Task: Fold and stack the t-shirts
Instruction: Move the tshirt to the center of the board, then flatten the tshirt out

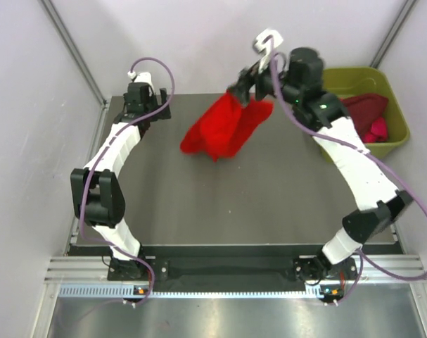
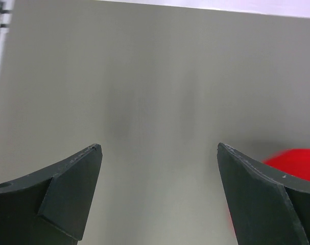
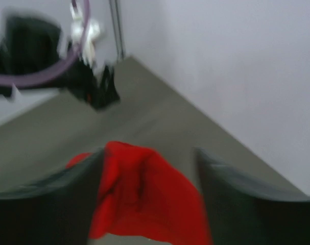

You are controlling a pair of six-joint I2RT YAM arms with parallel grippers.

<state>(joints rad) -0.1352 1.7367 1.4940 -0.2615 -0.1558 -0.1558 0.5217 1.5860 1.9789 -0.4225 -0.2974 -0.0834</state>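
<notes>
The left gripper (image 2: 160, 153) hangs wide open above the one dark table (image 1: 269, 197). Farther back, one bright red t-shirt (image 1: 224, 130) sits bunched between the right gripper's (image 3: 148, 153) spread-apart fingers. Far right, one green tub (image 1: 400, 118) holds one maroon t-shirt (image 1: 364, 107) and one pink t-shirt (image 1: 376, 130).
</notes>
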